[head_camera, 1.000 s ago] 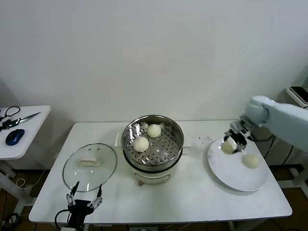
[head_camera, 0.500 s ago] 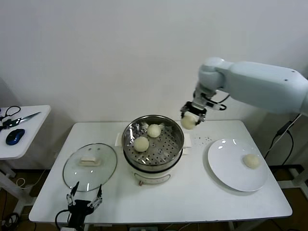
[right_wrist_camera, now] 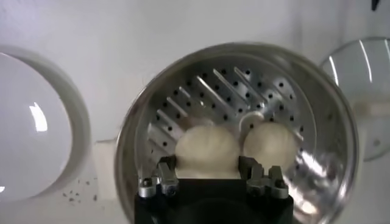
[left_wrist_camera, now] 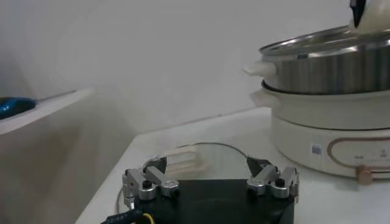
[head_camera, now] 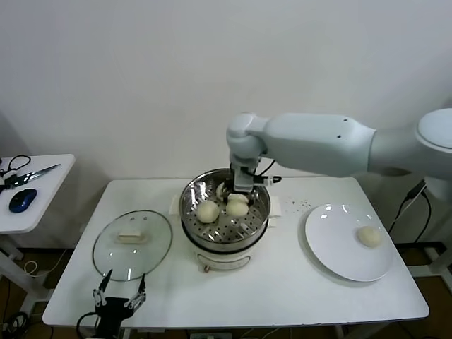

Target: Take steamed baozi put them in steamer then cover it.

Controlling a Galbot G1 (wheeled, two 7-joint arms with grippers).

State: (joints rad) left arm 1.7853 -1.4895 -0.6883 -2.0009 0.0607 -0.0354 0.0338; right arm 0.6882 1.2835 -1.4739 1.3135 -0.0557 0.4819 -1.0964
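My right gripper (head_camera: pixel 239 196) reaches down into the steamer (head_camera: pixel 260 189) and is shut on a baozi (head_camera: pixel 237 207), which sits between its fingers in the right wrist view (right_wrist_camera: pixel 206 151). A second baozi (head_camera: pixel 207 210) lies beside it on the perforated floor and also shows in the right wrist view (right_wrist_camera: pixel 271 143). A baozi at the back of the basket is hidden behind the gripper. One baozi (head_camera: pixel 368 236) lies on the white plate (head_camera: pixel 332 247). The cover (head_camera: pixel 132 244) lies flat on the table, left of the steamer. My left gripper (head_camera: pixel 121 288) is open and parked at the table's front edge, just before the cover (left_wrist_camera: pixel 201 155).
A side table (head_camera: pixel 35 205) at the far left holds scissors and a blue mouse. The steamer's wall (left_wrist_camera: pixel 329 67) rises to the side of the left gripper (left_wrist_camera: pixel 210 176). The plate (right_wrist_camera: pixel 36 146) and the cover (right_wrist_camera: pixel 365 91) flank the steamer in the right wrist view.
My right arm carried a baozi from the plate leftward over the steamer's rim and lowered it into the basket. One baozi stays on the plate. The left arm barely moved.
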